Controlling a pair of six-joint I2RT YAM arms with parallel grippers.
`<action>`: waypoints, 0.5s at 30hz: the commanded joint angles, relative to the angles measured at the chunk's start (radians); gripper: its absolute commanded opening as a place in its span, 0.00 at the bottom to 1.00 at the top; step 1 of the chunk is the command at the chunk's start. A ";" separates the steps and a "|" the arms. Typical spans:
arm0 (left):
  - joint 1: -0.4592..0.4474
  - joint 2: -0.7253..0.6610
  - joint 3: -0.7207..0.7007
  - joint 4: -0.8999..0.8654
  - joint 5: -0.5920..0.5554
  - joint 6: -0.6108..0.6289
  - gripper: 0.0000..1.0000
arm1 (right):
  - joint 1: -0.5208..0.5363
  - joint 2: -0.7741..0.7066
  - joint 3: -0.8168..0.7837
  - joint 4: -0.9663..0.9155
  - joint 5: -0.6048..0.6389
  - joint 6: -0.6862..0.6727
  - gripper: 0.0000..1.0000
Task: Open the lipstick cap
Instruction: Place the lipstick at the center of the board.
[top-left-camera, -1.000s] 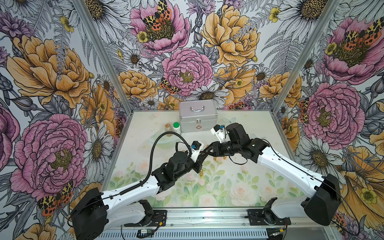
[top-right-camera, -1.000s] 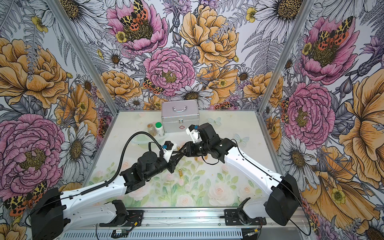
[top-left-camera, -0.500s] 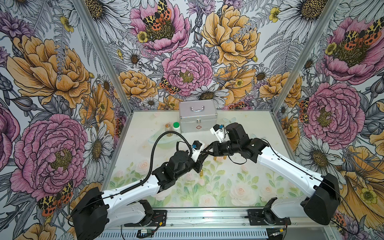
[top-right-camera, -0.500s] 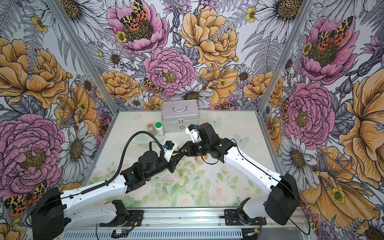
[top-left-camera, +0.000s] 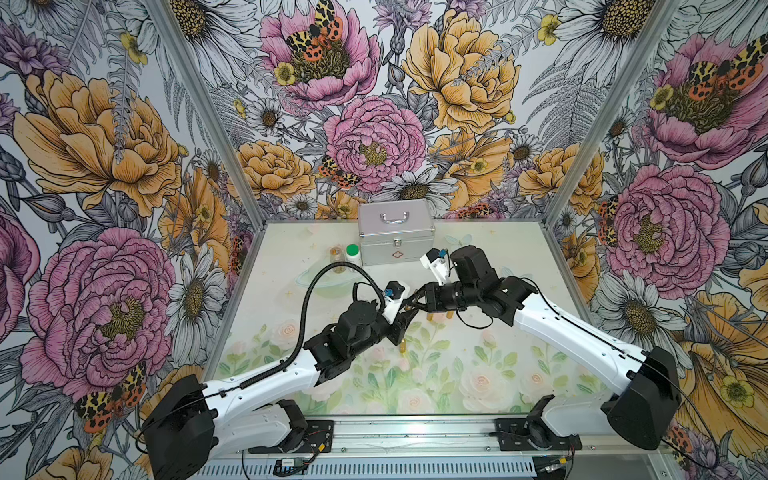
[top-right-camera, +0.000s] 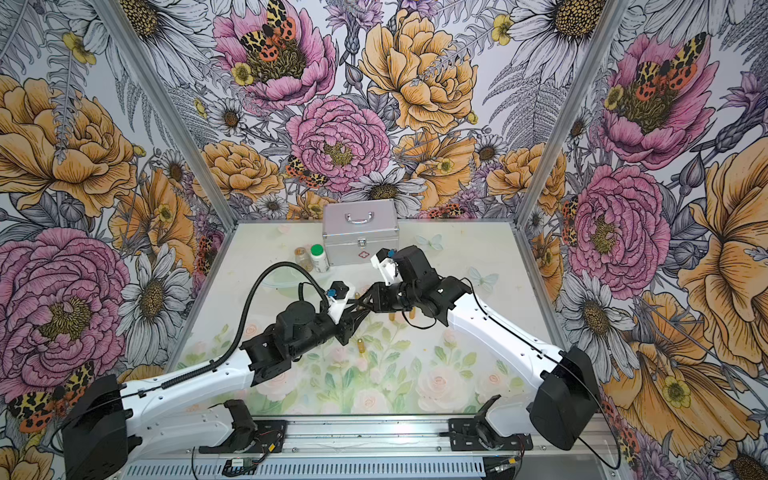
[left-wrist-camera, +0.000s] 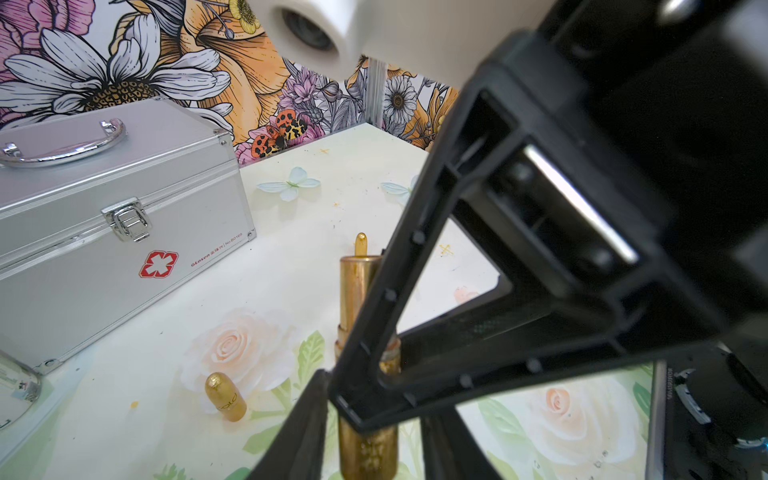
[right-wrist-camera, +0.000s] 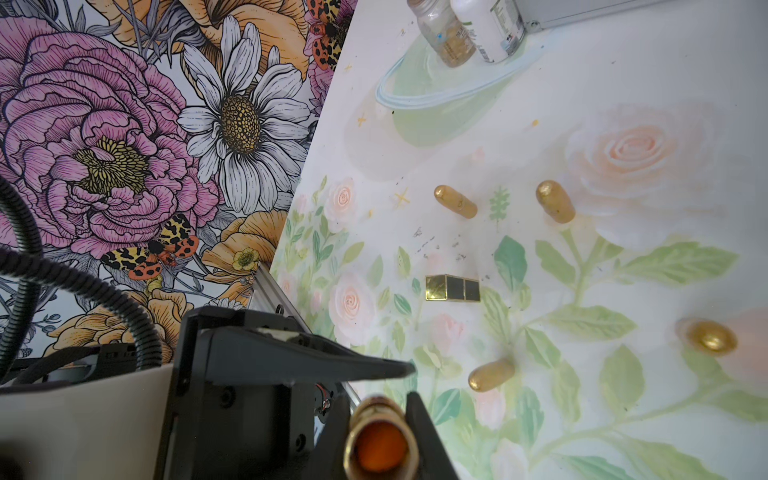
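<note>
The left gripper (top-left-camera: 403, 318) reaches in from the left, over the middle of the table (right-wrist-camera: 623, 83). Its jaws stand a little apart. The fat end of the lipstick (left-wrist-camera: 359, 291) sits between them. The left wrist view shows a thin gap on each side, so I think it is not squeezing.

The lipstick is up in the air, right where the two arms meet. It is a gold tube, a bit dull and scratched. Its long way runs straight out from the left gripper's jaws: fat part first, then some rings, then a thinner part. In the right wrist view the far end is open, with orange-red inside. The cap may be off already, but I cannot be sure.

The right gripper (top-left-camera: 417, 300) comes from the right. It is closed tight across the tube, near the rings, and seems to hold it alone.

Both grippers are at the tube. Any pull should go along the tube's long way, and the left gripper would have to close first.

Gold capsules (right-wrist-camera: 455, 200) lie on the table below.
</note>
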 joint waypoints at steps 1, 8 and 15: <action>0.002 -0.031 0.013 0.022 -0.025 -0.004 0.57 | -0.020 0.002 0.057 -0.014 0.078 -0.030 0.18; 0.025 -0.087 -0.041 0.001 -0.104 -0.107 0.91 | -0.073 0.037 0.132 -0.117 0.344 -0.144 0.18; 0.066 -0.066 -0.014 -0.071 -0.144 -0.218 0.99 | -0.111 0.116 0.157 -0.114 0.660 -0.245 0.18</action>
